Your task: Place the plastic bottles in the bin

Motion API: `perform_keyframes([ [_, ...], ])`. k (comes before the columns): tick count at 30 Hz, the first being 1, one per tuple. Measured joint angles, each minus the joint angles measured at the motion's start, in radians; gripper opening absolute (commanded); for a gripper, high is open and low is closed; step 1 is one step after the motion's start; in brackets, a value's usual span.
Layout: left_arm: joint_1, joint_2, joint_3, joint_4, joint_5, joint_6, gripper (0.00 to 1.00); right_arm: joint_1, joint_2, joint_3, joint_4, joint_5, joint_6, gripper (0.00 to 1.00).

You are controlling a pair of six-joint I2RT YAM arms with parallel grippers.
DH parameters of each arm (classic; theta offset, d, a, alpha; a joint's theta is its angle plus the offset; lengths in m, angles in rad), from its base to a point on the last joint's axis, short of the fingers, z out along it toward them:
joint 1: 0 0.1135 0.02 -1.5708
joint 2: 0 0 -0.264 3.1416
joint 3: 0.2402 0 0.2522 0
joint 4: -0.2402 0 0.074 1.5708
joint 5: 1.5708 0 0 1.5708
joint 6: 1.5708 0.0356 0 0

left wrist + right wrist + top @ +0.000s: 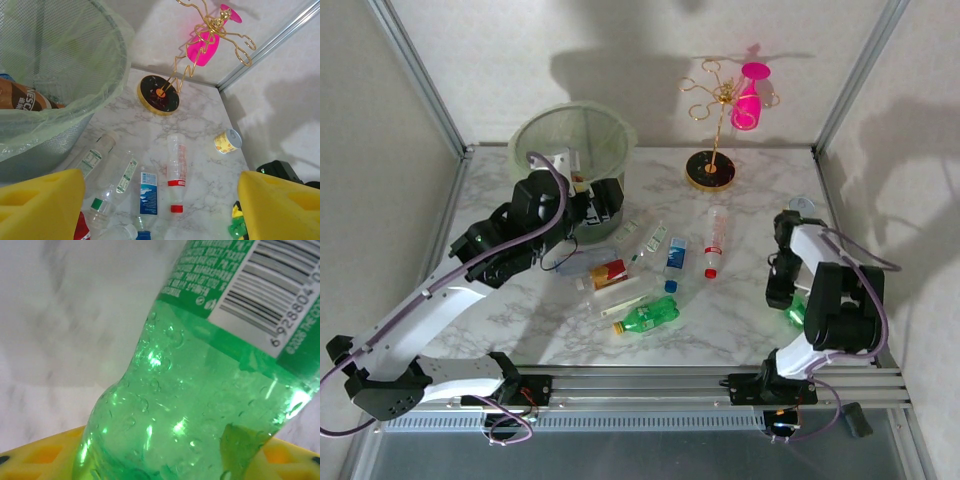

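1. The left end effector [160, 205] hangs released close beside the bin [573, 135]. Its yellow pads [42, 205] are spread wide with nothing between them.
2. The bin, a pale-green translucent bucket, stands at the far left of the marble worktop [740, 320]. A brown-labelled bottle [25, 97] lies inside it.
3. Near the right edge of the worktop, the right end effector [788, 300] is down over a green bottle [200, 390]. The bottle lies between that end effector's yellow pads [35, 455], one on either side. Whether they are clenched on it cannot be told.
4. More plastic bottles lie scattered across the middle of the worktop, all on their sides. Among them are a red-capped clear bottle [714, 243], a blue-labelled bottle [675, 254] and a red-labelled bottle [607, 272]. A second green bottle [648, 316] lies nearest the arms.
5. At the far side, a pink goblet [750, 95] hangs from a gold wire stand [719, 130] on a round black base. A small tan cup [227, 141] rests well to the right of that base.
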Motion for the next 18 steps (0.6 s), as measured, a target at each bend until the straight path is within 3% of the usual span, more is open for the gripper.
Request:
perform_keyframes([
  [10,0.000,0.000,0.000,0.002,0.000,0.000,0.79,0.227,0.239,0.251,0.010,0.007,-0.127,0.51],
  [13,0.000,0.000,0.000,0.002,0.000,0.000,0.79,0.265,0.239,0.252,0.024,0.025,-0.208,0.52],
  [18,0.000,0.000,0.000,0.002,0.000,0.000,0.79,0.323,0.213,0.189,0.035,0.074,-0.362,0.63],
])
